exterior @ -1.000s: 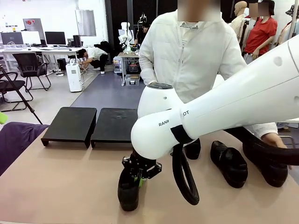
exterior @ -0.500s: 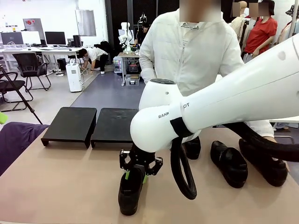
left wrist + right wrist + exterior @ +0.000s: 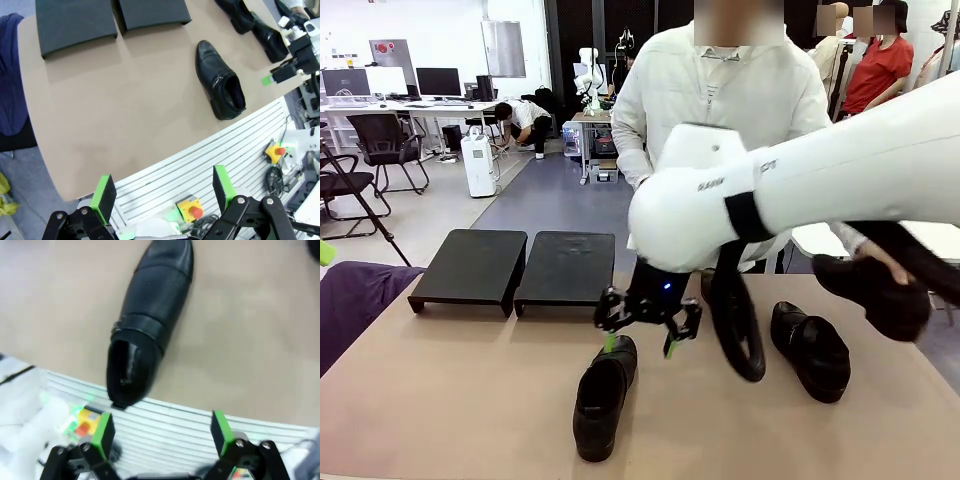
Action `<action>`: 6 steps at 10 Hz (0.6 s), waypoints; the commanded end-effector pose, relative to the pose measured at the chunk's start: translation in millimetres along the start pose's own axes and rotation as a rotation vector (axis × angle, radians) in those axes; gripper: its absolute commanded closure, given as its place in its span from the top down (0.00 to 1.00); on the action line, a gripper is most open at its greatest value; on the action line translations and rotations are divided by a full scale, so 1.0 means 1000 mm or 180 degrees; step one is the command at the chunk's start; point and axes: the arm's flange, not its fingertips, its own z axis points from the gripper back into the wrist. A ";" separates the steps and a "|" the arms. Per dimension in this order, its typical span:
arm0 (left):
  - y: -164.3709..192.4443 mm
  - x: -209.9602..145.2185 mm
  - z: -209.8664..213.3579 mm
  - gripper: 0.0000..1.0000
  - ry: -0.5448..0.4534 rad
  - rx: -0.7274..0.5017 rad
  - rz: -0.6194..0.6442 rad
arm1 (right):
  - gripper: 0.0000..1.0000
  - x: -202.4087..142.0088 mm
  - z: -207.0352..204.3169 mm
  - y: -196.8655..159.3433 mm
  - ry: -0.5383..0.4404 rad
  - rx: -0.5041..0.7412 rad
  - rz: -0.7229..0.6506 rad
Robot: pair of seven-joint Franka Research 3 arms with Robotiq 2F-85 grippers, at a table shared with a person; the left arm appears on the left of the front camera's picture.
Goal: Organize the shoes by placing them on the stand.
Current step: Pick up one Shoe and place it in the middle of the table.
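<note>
One black shoe [image 3: 601, 397] lies on the tan table [image 3: 450, 400] near the front edge, toe pointing at the stand. My right gripper [image 3: 642, 340] hangs open just above its toe, touching nothing; from the right wrist that shoe [image 3: 150, 315] lies below the open gripper [image 3: 161, 435]. A second shoe [image 3: 810, 350] rests at the right. A person's hand [image 3: 883, 264] holds a third shoe [image 3: 875, 295] in the air. The stand is two black trays [image 3: 470, 265] [image 3: 565, 265], both bare. My left gripper [image 3: 162, 192] is open, high over the table's near edge, far from the shoe [image 3: 220, 80].
A purple cloth [image 3: 350, 300] lies beside the table's left edge. The person stands at the far side behind the trays. The right arm's black cable [image 3: 735, 330] loops down over the table's middle. A slatted white panel [image 3: 210, 155] with yellow stop buttons lies below the near edge.
My right gripper opened, let go of the front shoe and lifted up and to the right. The person raised one shoe off the table at the right.
</note>
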 end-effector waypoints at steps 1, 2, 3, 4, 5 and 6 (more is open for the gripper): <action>0.001 -0.001 0.001 1.00 -0.0008 -0.0044 -0.0023 | 1.00 0.009 0.032 -0.061 0.0098 0.0293 0.0176; 0.001 -0.001 0.001 1.00 -0.0008 -0.0044 -0.0023 | 1.00 0.004 0.025 -0.038 0.0145 0.0146 0.0208; 0.001 -0.001 0.001 1.00 -0.0008 -0.0044 -0.0023 | 1.00 -0.006 0.010 0.002 0.0200 0.0079 0.0467; 0.001 -0.001 0.001 1.00 -0.0008 -0.0044 -0.0023 | 1.00 -0.019 -0.009 0.051 0.0252 -0.0045 0.0869; 0.001 -0.001 0.001 1.00 -0.0008 -0.0044 -0.0023 | 1.00 -0.029 -0.023 0.087 0.0323 -0.0109 0.1262; 0.001 -0.001 0.001 1.00 -0.0008 -0.0044 -0.0023 | 1.00 -0.036 -0.031 0.106 0.0411 -0.0130 0.1492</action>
